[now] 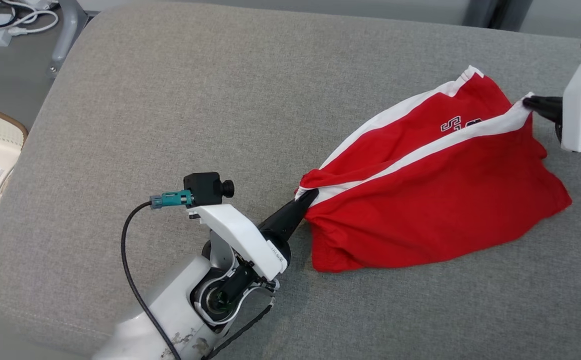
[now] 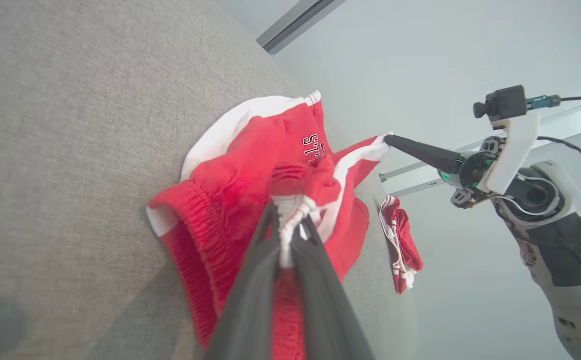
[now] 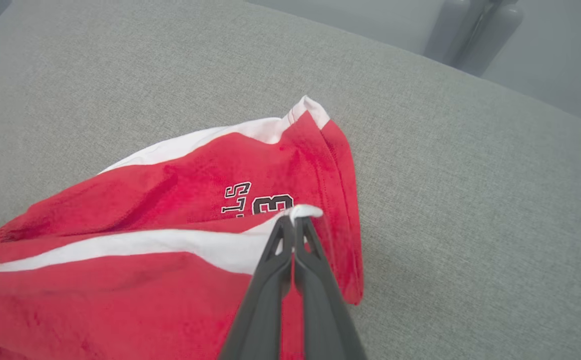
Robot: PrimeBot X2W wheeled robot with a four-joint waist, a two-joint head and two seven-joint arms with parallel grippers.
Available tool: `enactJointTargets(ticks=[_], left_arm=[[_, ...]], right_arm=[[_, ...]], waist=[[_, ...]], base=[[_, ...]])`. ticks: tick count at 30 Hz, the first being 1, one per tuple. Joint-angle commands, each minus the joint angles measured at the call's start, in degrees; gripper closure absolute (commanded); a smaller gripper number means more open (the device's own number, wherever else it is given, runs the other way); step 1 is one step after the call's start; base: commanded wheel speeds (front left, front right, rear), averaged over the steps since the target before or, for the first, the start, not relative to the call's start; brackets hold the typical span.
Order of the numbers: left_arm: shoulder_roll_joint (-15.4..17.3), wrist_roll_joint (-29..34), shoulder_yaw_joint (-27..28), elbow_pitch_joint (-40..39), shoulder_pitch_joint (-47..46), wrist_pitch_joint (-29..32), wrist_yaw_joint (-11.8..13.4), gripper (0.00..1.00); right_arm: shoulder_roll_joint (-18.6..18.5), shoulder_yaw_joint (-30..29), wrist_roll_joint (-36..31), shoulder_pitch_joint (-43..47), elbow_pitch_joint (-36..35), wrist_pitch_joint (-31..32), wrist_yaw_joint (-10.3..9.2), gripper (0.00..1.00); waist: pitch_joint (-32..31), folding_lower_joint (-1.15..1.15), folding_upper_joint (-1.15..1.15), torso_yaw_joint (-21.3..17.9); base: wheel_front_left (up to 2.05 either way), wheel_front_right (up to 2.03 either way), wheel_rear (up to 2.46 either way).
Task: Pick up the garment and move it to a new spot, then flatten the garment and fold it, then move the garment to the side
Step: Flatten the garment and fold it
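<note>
Head view, partner: which step are we on?

Flattening, we judge. Our left gripper (image 1: pixel 309 196) is clenched on a bunched end of the red garment (image 1: pixel 435 210), and our right gripper (image 1: pixel 527 102) pinches its white-striped corner. The garment lies on the grey cushion (image 1: pixel 170 110).

And next?

We draw the ends apart evenly (folds remain), then lower it flat.

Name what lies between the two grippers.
The red shorts span it, left gripper shut on one end, right gripper on the other, seen in the head view.
</note>
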Motion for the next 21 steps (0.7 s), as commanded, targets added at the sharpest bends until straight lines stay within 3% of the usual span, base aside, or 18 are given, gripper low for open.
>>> enactJointTargets(ticks=[1, 8, 21], left_arm=[[-0.6, 0.3, 0.1, 1.0, -1.3, -0.5, -0.4, 1.0], [-3.8, 0.2, 0.0, 3.5, -3.0, -2.3, -0.6, 1.0], [-5.9, -1.3, 0.6, 4.8, -4.1, -5.9, -0.6, 1.0]], right_arm=[[-0.2, 0.2, -0.5, -1.8, 1.0, 0.2, -0.02, 1.0], [0.5, 1.2, -1.9, -5.8, 5.1, -1.6, -0.02, 1.0], [0.5, 4.4, -2.1, -8.5, 7.2, -6.4, -0.02, 1.0]], waist=[[1.4, 0.0, 0.0, 1.2], [3.5, 0.0, 0.0, 3.4], [5.2, 0.0, 0.0, 5.6]], base=[[0.0, 0.0, 0.0], [0.0, 0.0, 0.0], [0.0, 0.0, 0.0]])
